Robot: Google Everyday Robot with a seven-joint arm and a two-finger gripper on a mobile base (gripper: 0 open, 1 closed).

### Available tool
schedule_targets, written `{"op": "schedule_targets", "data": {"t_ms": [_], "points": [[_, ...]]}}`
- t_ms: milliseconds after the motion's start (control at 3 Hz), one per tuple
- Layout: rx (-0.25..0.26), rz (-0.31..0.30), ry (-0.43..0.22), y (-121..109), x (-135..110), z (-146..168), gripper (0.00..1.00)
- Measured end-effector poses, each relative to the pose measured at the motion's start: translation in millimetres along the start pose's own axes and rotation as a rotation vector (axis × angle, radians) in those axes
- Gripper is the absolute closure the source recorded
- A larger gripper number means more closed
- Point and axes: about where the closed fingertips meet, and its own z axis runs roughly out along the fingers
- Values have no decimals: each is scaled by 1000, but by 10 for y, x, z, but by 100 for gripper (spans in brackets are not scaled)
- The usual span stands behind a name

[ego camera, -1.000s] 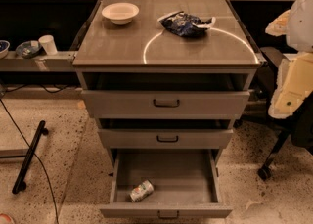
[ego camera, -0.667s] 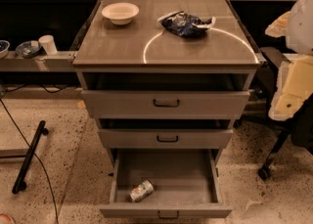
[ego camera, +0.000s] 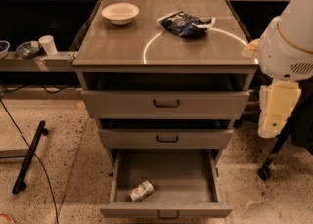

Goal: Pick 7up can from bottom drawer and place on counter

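The 7up can point(ego camera: 142, 190) lies on its side on the floor of the open bottom drawer point(ego camera: 166, 212), towards the front left. The counter point(ego camera: 122, 47) is the grey-brown cabinet top with a thin white circle line point(ego camera: 149, 47). My white arm point(ego camera: 288, 47) hangs at the right of the cabinet, with the pale cream gripper point(ego camera: 276, 108) pointing down beside the top drawer, well above and to the right of the can. It holds nothing that I can see.
A white bowl point(ego camera: 120, 12) and a dark blue snack bag point(ego camera: 185, 23) sit on the counter. The two upper drawers point(ego camera: 166, 103) stand slightly open. A pale shelf with cups point(ego camera: 48, 45) is at the left. A black bar point(ego camera: 29, 157) and cables lie on the floor.
The view has not shifted or drawn closer to the cabinet. My arm now fills more of the right side. The can, bowl and bag have not moved.
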Motion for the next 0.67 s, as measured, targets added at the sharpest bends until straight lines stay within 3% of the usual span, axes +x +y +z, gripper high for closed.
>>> {"op": "schedule_targets", "data": {"t_ms": [333,667], "points": [[34,-76,-2,67,-171,-43,0],[55,-284,-29,433,-526,199,0]]}}
